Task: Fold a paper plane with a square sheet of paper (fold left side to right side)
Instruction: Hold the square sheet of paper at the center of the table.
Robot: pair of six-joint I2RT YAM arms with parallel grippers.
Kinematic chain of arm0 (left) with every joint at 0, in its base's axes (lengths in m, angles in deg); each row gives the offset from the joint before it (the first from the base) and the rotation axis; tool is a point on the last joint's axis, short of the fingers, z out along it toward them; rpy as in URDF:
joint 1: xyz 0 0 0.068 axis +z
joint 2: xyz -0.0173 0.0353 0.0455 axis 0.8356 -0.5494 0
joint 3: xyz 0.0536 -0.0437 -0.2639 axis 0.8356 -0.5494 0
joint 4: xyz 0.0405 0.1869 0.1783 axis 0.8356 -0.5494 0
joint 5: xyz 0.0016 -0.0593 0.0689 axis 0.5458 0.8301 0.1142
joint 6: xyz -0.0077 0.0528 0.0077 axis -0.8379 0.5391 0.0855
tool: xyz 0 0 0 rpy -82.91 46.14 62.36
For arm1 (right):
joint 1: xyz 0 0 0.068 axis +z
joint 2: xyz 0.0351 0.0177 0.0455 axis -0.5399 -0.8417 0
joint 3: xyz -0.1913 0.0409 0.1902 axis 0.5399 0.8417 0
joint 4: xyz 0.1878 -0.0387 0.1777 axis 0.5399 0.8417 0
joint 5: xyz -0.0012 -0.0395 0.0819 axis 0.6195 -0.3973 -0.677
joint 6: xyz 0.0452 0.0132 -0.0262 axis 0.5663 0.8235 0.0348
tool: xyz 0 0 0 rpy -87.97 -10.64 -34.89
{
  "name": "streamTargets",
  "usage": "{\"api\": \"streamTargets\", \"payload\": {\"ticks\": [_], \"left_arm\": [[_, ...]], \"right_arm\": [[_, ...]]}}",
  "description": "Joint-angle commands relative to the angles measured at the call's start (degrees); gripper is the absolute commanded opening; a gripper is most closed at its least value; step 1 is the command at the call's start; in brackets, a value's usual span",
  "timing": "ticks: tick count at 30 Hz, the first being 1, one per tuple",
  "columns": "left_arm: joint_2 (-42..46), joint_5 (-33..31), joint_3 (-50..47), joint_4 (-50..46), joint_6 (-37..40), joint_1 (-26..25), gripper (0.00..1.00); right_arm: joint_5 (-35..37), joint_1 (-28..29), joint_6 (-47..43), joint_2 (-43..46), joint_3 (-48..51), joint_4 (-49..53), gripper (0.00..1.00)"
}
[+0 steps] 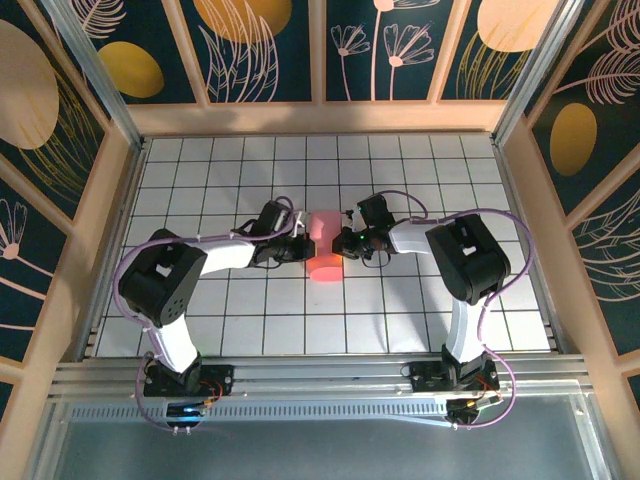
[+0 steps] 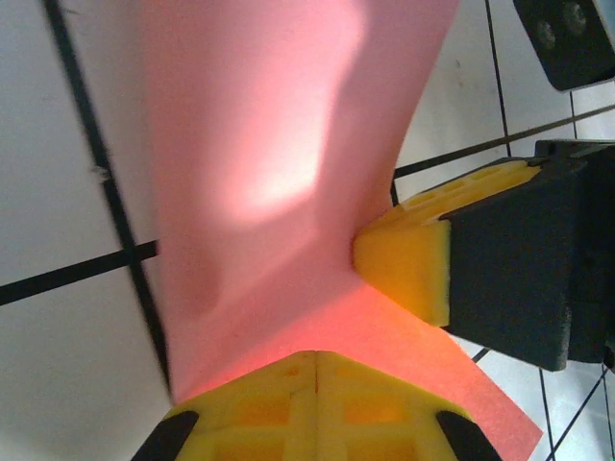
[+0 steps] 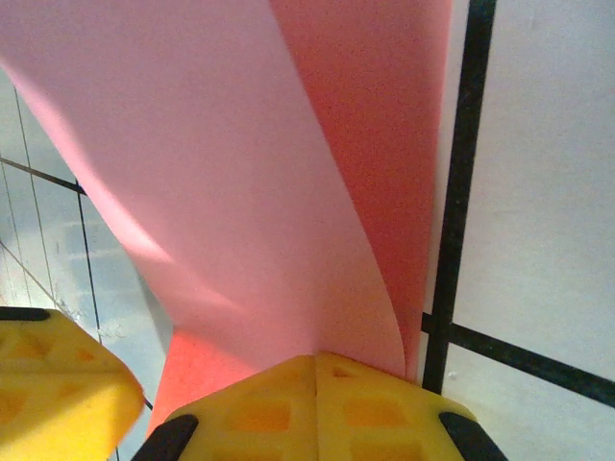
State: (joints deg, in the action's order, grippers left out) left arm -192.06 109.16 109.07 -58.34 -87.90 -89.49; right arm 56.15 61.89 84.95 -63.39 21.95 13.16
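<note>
Top external view has both arms reaching into the middle of the gridded table, with the left gripper and right gripper facing each other across the square sheet of paper. The sheet isn't flat. It looks curled over on itself, so it reads as a narrow pink strip with a rounded, brighter bulge at the near end.

Left wrist cam: the left gripper has its yellow jaws pressed together at the bottom of the frame, pinching an edge of the sheet. The paper rises away from it with a soft buckle in the middle. One yellow finger of the right gripper is touching the sheet's right edge.

Right wrist cam is the same deal. The right gripper has its jaws together on the sheet, which curves up and over in two layers, the lighter one on top. A finger of the left gripper sits in the lower left corner, just beside the paper.
</note>
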Motion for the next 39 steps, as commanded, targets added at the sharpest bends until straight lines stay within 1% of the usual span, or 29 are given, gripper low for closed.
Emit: {"api": "streamTargets", "payload": {"ticks": [1,8,15,22,29,39], "left_arm": [[-2.7,1.4,1.9,0.5,0.3,0.1,0.03],[-5.2,0.4,2.3,-1.4,1.5,0.1,0.03],[-5.4,-1.3,1.5,-3.1,2.2,0.1,0.03],[-6.2,-1.8,1.8,-4.2,2.6,0.1,0.03],[-6.4,-2.1,1.7,-4.4,2.6,0.1,0.03],[-6.4,-2.1,2.0,-4.7,2.9,0.2,0.03]], "right_arm": [[5.3,0.8,-1.4,-3.8,1.9,6.6,0.07],[5.3,0.8,-1.4,-3.6,2.1,6.6,0.07],[5.2,0.8,-1.4,-3.5,1.7,6.5,0.07],[2.0,0.9,-0.7,-1.3,-0.1,4.3,0.07],[0.3,1.0,-0.2,2.1,-2.2,2.1,0.06],[-0.6,1.8,0.8,-1.1,-6.7,-1.8,0.06]]}}
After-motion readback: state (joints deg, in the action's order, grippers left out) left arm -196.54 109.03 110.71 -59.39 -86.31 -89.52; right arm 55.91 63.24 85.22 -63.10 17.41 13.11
